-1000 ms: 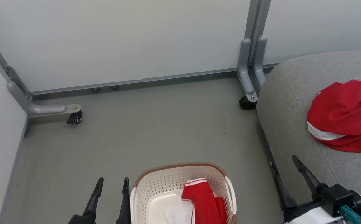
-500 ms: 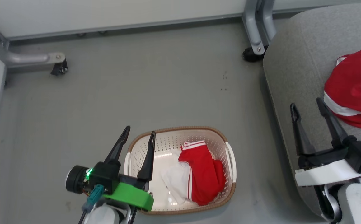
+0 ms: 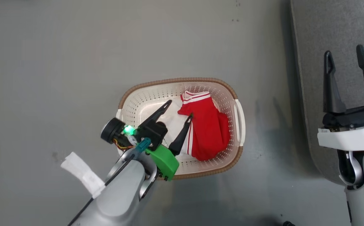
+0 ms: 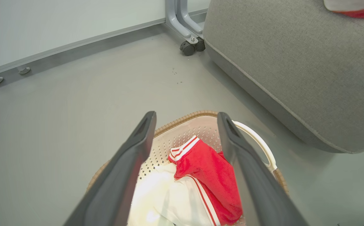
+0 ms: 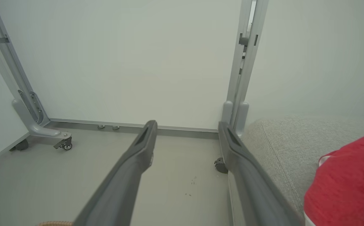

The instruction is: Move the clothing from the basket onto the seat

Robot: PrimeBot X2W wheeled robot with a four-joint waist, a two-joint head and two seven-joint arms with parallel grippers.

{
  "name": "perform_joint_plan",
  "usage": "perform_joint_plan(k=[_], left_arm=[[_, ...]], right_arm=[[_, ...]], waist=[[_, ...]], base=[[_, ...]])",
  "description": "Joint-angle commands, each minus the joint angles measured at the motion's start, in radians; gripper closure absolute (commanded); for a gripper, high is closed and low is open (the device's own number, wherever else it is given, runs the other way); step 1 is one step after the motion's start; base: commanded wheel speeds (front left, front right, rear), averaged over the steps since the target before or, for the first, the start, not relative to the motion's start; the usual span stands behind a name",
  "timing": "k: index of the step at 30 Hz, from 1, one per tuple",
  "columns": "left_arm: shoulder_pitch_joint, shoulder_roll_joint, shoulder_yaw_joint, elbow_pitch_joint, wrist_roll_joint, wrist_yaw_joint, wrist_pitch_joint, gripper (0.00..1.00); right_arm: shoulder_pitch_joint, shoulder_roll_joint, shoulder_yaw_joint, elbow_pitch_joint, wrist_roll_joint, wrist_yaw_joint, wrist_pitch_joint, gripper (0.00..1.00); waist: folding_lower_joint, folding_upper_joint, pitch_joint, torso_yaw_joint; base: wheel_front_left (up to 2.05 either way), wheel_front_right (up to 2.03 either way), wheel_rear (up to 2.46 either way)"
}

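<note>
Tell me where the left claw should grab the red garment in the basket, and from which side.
Probably pinch the white-striped left edge of the red garment, coming down at a slant from the left. It lies crumpled in the basket, whose walls block a low sideways approach, and the open left claw hangs over the basket.

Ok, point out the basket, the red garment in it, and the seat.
basket (image 3: 138,100), head view, perforated inner wall
red garment (image 3: 210,125), head view, middle of its red cloth
seat (image 4: 295,62), left wrist view, grey upholstered side
</note>
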Motion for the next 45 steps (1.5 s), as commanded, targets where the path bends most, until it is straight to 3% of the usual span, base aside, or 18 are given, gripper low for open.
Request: perform_joint_plan(k=[1, 11, 17, 29, 45], left_arm=[[-0.070, 0.004, -0.031, 0.040, -0.037, -0.003, 0.000, 0.00], [-0.357, 0.008, -0.277, 0.357, -0.178, -0.003, 0.007, 0.00], [-0.472, 0.005, -0.393, 0.469, -0.252, -0.003, 0.038, 0.00], [-0.594, 0.003, -0.526, 0.543, -0.361, -0.003, 0.054, 0.00], [-0.703, 0.003, -0.660, 0.579, -0.475, -0.003, 0.093, 0.00]], right_arm=[[-0.027, -0.004, -0.005, -0.010, -0.004, -0.002, -0.002, 0.00], [-0.095, -0.010, -0.014, -0.054, -0.019, -0.002, -0.002, 0.00], [-0.107, -0.003, -0.016, -0.065, -0.022, -0.002, -0.002, 0.00], [-0.125, 0.018, -0.006, -0.075, -0.013, -0.002, -0.002, 0.00], [-0.141, -0.001, 0.034, -0.156, -0.023, -0.002, -0.002, 0.00]], waist=[[-0.0002, 0.0000, 0.153, -0.020], [-0.0002, 0.0000, 0.301, -0.048], [-0.0002, 0.0000, 0.347, -0.058], [-0.0002, 0.0000, 0.417, -0.085], [-0.0002, 0.0000, 0.506, -0.114]], base=[[0.00, 0.00, 0.00], [0.00, 0.00, 0.00], [0.00, 0.00, 0.00], [0.00, 0.00, 0.00], [0.00, 0.00, 0.00]])
